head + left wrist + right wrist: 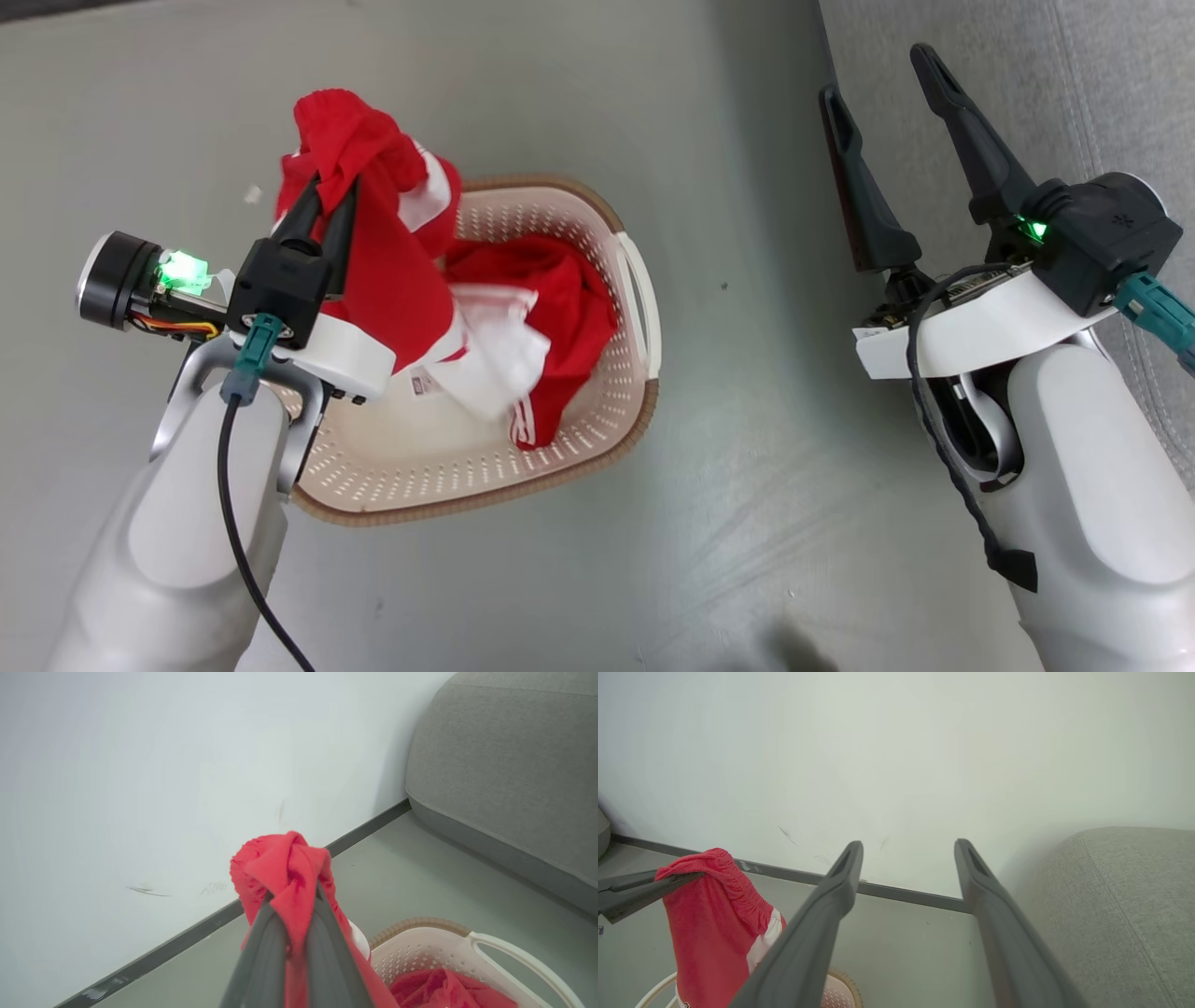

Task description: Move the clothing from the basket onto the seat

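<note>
My left gripper (329, 191) is shut on a red garment with white bands (392, 252), lifted above the cream basket's (597, 439) left side; its lower end hangs down to the basket. The same garment (280, 863) bunches over the fingertips in the left wrist view, and hangs (714, 933) at the left of the right wrist view. More red and white clothing (551, 308) lies inside the basket. My right gripper (878, 70) is open and empty, held over the edge of the grey seat (1102, 84), to the right of the basket.
Grey floor (747, 485) surrounds the basket. A pale wall with a dark baseboard (205, 926) stands behind it. The seat (1125, 914) has a rounded edge close to the right gripper's fingers.
</note>
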Robot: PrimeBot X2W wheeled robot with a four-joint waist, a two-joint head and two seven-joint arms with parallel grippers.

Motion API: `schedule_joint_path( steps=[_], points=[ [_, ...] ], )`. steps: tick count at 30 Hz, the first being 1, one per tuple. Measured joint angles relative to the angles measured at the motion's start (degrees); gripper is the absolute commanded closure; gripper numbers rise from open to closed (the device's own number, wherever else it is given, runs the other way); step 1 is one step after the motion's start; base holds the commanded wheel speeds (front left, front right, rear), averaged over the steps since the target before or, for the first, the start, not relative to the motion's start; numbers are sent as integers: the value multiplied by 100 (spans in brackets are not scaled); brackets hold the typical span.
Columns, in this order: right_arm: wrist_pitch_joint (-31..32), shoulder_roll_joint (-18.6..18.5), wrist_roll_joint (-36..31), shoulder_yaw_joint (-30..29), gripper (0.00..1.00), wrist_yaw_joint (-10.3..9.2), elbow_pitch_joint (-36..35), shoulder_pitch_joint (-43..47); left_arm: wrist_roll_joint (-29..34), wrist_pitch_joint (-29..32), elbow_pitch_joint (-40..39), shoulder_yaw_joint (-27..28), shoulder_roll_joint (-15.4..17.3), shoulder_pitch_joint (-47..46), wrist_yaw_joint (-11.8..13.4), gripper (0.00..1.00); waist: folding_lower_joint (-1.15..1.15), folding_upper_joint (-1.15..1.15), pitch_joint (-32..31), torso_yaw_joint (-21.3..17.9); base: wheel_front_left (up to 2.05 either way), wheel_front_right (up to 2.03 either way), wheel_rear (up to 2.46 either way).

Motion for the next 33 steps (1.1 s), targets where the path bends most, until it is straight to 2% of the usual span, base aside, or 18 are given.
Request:
schedule_joint_path(
  steps=[21, 33],
  points=[
    [0, -272, -43, 162, 0, 0, 549, 622, -376, -25, -921, -8, 3, 689, -211, 100, 0, 0, -1366, 534, 0, 0, 0],
    [1, -491, 58, 620, 0, 0, 893, 1073, -378, 81, -1349, -227, 134, 786, -516, 100, -1, 0, -2216, 795, 0, 0, 0]
  ],
)
